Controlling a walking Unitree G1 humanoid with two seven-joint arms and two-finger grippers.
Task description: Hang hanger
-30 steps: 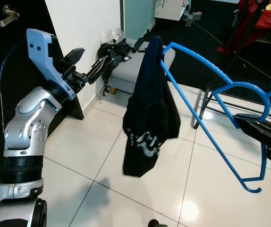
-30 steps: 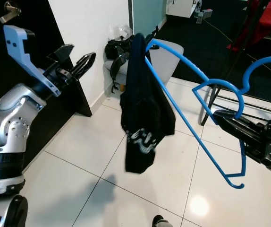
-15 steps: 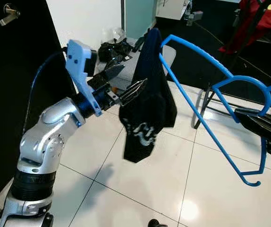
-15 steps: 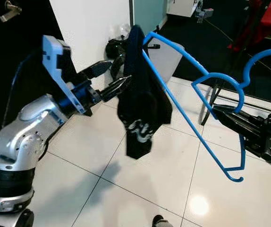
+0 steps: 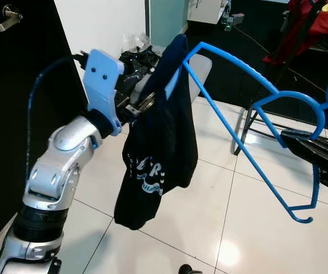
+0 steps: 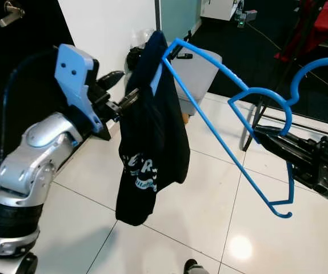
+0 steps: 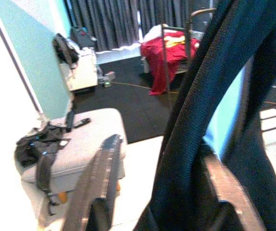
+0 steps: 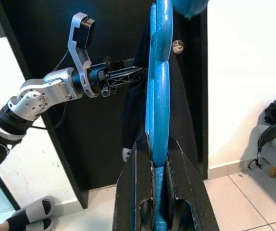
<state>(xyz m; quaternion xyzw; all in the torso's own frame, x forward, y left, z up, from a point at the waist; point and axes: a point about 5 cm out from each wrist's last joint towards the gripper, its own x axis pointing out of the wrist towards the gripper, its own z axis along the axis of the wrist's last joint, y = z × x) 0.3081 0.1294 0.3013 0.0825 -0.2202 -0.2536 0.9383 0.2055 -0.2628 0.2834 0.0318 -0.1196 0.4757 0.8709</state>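
Holding the blue hanger [image 5: 241, 154] out over the tiled floor [image 5: 210, 228], we have our right hand [image 8: 158, 144] pressed together on it near the hook end, the long frame slanting up and away from that hand toward the grey stool [image 6: 201, 65]. A dark shirt [image 5: 158, 154] hangs bunched on the hanger's far tip, drooping well below the frame rather than sitting across both shoulders.

Our left hand [image 7: 157, 159] reaches in from the black door [image 5: 15, 85] side of the shirt. In the left wrist view its two fingers [image 7: 99, 178] stand spread, one on either side of the dark cloth, so we judge they straddle the shirt near its top edge; we cannot tell whether either finger presses it yet.

We judge the step in hand to be getting the shirt seated properly on the hanger before carrying it to the rail. To do it well, we should keep the right hand steady and the hanger level, since the shirt sits close to the tip and any dip toward the stool could let it slide off. The left hand should pinch only one layer of fabric close to the collar, then draw it along the frame toward the hook rather than downward. Pulling down would load the long frame against the right hand's narrow grip and might twist the hanger. The drying rack [image 5: 301, 34] with red cloth stands behind the hanger, near enough to reach with a short turn once the shirt is secure.
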